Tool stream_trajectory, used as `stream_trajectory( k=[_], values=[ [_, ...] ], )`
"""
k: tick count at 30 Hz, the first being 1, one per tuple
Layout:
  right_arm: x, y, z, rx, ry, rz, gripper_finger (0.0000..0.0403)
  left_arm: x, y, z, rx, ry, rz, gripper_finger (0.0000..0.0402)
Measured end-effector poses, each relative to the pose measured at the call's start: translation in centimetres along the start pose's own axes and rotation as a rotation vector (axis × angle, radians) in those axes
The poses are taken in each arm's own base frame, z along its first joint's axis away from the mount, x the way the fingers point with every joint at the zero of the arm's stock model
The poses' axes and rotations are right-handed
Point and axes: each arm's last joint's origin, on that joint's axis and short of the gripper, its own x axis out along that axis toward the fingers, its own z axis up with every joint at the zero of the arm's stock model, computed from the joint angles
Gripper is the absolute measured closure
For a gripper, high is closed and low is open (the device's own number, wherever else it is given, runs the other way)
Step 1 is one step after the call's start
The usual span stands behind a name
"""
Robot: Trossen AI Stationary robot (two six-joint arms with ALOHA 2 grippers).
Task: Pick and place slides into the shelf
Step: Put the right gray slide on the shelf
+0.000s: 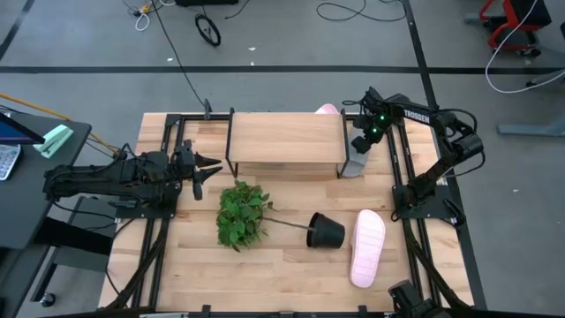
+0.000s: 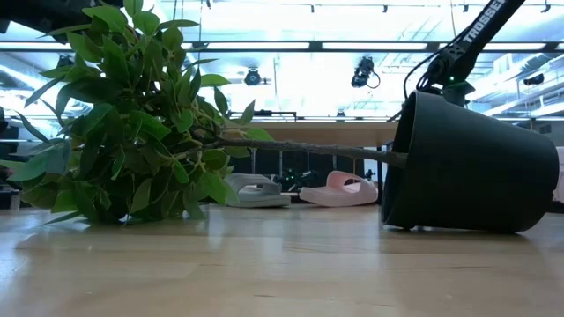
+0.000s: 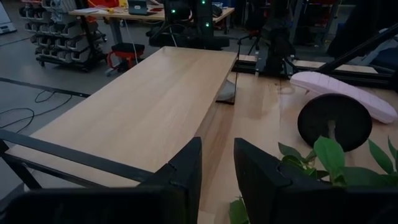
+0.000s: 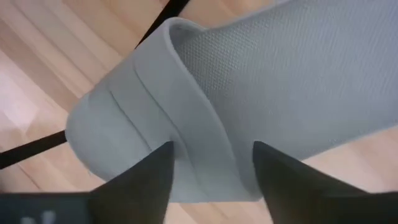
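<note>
The shelf (image 1: 285, 137) stands at the table's far middle. A grey slide (image 1: 353, 165) lies at the shelf's right end, partly under the board. My right gripper (image 1: 362, 141) is right above it, open, and its fingers straddle the slide's broad strap (image 4: 205, 118). One pink slide (image 1: 367, 247) lies flat on the near right of the table. Another pink tip (image 1: 327, 109) shows behind the shelf. In the low view a grey slide (image 2: 256, 191) and a pink slide (image 2: 339, 189) rest on the table under the shelf. My left gripper (image 1: 207, 168) waits open, left of the shelf. My right gripper comes at the grey slide from above, one finger (image 4: 146, 177) on each side of the strap's edge (image 4: 205, 168). I cannot tell whether the fingers touch the strap.
A black plant pot (image 1: 325, 231) lies tipped on its side in the table's near middle. Its leafy plant (image 1: 243, 215) sprawls toward the left, in front of the shelf. In the low view the pot (image 2: 471, 167) hides the shelf's right end.
</note>
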Motion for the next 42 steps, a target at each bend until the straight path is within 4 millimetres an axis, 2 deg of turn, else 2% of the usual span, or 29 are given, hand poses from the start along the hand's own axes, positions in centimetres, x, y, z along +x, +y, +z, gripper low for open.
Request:
stream_trajectory(
  k=[2,6,8,12,16,21,29,36,42],
  values=[
    [0.0,-0.1,0.0,0.001,-0.002,-0.004,0.023,0.0,0.0,0.0,0.0,0.0,0.0,0.0302],
    [0.0,-0.2,0.0,-0.015,-0.002,-0.021,0.0358,0.0,0.0,0.0,0.0,0.0,0.0,0.0307],
    [0.0,-0.2,0.0,-0.02,0.002,-0.036,0.0385,0.0,0.0,0.0,0.0,0.001,0.0,0.0307],
    [-0.1,-0.3,-0.2,-0.004,0.029,-0.085,0.0392,0.0,0.0,0.0,0.001,0.002,0.0,0.0305],
    [-1.1,-0.1,-0.7,0.009,0.034,-0.176,0.0395,0.0,0.0,-0.1,0.004,0.013,0.001,0.0304],
    [-3.2,1.3,-1.3,-0.012,-0.047,-0.23,0.0398,0.0,0.0,-0.2,0.005,0.017,0.001,0.0309],
    [-7.3,3.8,-3.5,-0.048,-0.222,-0.327,0.04,0.0,0.0,-0.2,0.007,0.021,0.002,0.0308],
    [-12.0,6.4,-5.0,-0.102,-0.362,-0.403,0.0401,0.0,0.0,-0.2,0.006,0.021,0.002,0.0309],
    [-17.9,9.1,-6.2,-0.148,-0.492,-0.442,0.0401,0.0,0.0,-0.2,-0.007,0.021,0.002,0.0317]
  ],
)
